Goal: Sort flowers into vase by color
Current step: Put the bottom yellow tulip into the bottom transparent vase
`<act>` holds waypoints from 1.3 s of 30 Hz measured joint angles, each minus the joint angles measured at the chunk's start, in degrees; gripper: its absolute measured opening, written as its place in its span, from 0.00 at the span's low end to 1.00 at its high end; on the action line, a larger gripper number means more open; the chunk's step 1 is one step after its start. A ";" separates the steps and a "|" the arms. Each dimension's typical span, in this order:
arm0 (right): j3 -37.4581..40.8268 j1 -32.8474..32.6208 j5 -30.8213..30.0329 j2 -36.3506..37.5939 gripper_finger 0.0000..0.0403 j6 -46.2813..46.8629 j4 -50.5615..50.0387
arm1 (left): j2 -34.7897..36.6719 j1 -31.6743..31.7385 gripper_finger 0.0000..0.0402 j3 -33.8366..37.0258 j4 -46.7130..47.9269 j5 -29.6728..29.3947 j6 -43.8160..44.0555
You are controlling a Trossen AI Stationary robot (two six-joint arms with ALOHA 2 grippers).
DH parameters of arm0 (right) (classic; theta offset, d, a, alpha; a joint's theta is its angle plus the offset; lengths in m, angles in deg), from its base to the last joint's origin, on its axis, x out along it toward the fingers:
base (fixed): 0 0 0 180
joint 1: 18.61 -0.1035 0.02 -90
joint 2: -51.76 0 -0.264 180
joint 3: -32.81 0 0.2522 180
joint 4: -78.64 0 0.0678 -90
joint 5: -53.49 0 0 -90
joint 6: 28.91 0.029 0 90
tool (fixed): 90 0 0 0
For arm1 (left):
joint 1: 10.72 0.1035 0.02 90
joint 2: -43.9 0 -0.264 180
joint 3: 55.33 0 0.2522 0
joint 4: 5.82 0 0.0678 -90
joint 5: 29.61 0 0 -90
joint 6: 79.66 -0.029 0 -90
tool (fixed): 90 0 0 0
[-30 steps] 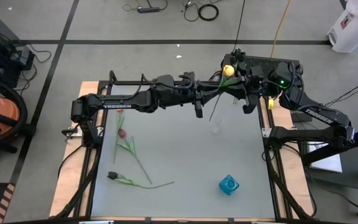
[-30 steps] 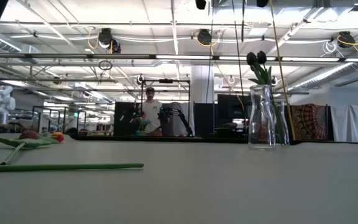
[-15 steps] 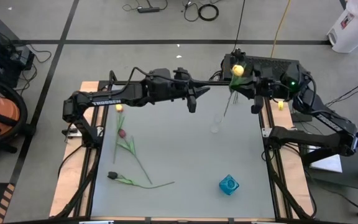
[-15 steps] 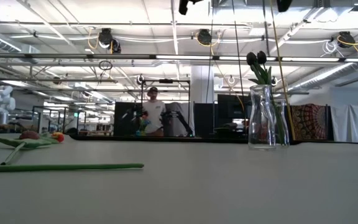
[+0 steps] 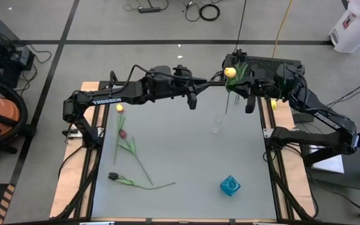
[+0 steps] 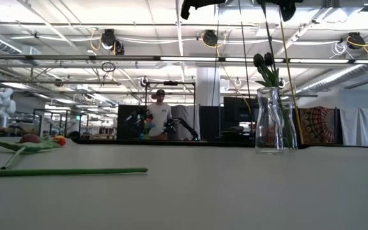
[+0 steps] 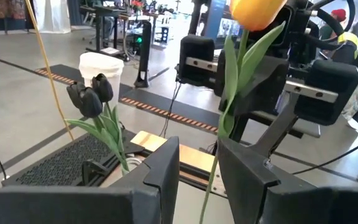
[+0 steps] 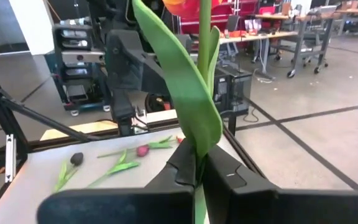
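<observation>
My right gripper [image 8: 199,173] has its jaws clamped on the yellow tulip [image 5: 230,72], holding it upright at the surface's one o'clock, just above the clear vase [image 5: 217,124]. My left gripper [image 7: 199,180] stands beside it, jaws parted, not touching the stem.

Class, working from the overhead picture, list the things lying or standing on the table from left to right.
Dark tulip → pink tulip → clear glass vase → blue vase.

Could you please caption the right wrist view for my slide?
Right gripper shut on yellow tulip, held upright.
</observation>
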 joint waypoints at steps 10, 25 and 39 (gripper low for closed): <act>3.01 -0.07 0.49 -2.06 0.00 2.34 7.78 | 0.00 -0.01 0.29 0.00 -0.07 -0.26 0.02; 11.62 -0.39 0.28 -0.08 0.00 4.26 12.79 | 0.00 -0.01 0.29 0.00 0.04 -0.26 0.04; 17.70 -0.39 0.57 -0.10 0.01 4.26 16.74 | 0.00 -0.01 0.29 0.00 0.09 -0.34 0.07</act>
